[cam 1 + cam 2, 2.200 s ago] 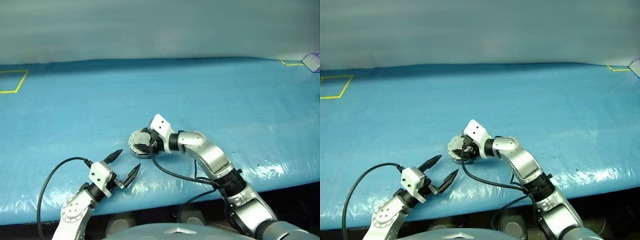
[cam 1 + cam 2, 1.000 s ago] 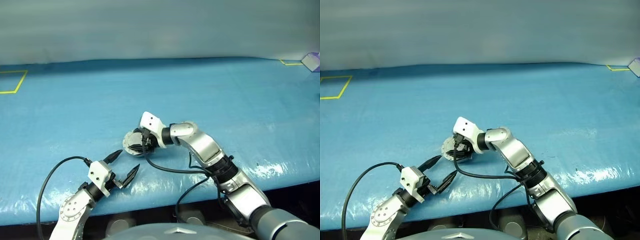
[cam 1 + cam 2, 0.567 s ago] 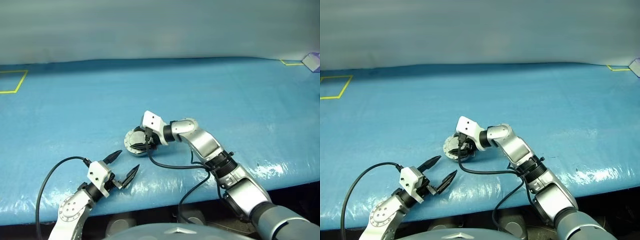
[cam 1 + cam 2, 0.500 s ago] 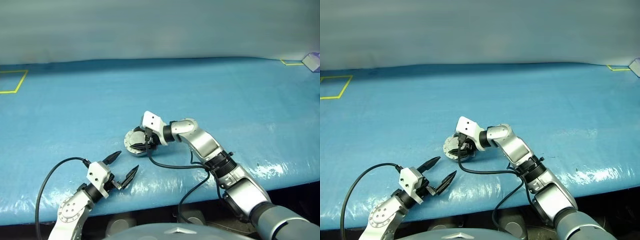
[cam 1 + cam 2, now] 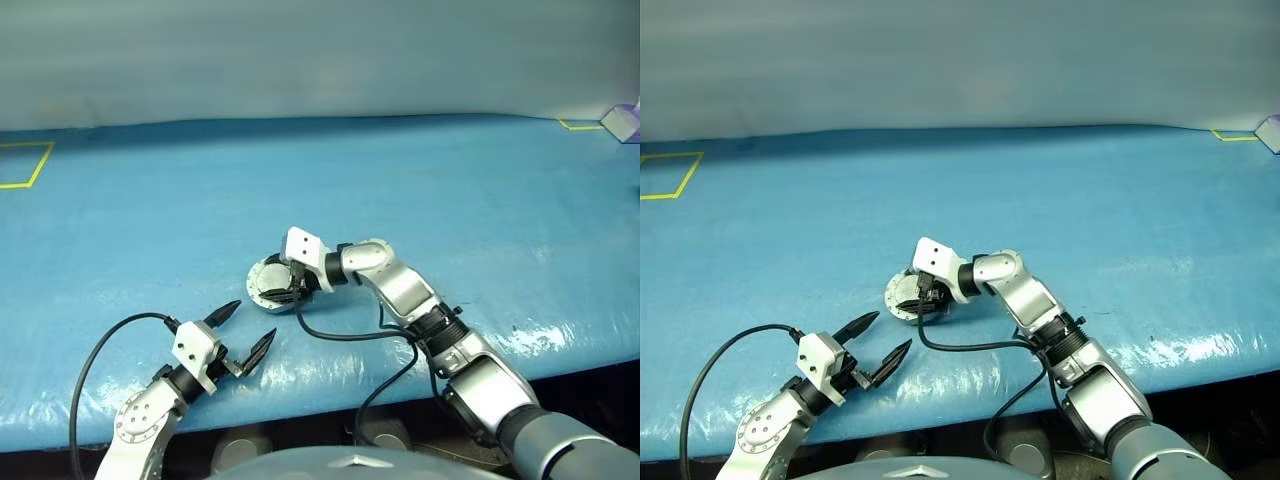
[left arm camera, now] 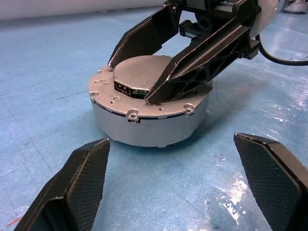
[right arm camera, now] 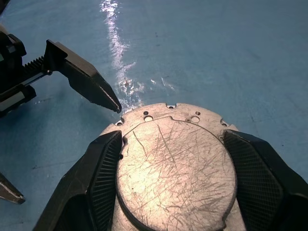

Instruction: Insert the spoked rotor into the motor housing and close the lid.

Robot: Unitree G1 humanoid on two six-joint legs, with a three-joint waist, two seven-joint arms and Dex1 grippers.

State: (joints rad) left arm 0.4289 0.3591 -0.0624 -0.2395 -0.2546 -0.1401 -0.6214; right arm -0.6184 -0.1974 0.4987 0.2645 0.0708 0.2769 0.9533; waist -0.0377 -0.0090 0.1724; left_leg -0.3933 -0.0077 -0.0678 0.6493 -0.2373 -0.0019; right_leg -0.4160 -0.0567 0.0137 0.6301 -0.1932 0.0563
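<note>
Two gripper sets (image 5: 243, 329) (image 5: 284, 292), one lid (image 6: 144, 77) atop housing (image 6: 149, 127).

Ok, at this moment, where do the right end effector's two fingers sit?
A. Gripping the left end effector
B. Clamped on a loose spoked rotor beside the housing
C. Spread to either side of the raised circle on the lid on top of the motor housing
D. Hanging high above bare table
C: the right end effector has one finger on each side of the raised circle of the lid, which lies on the motor housing.
</note>
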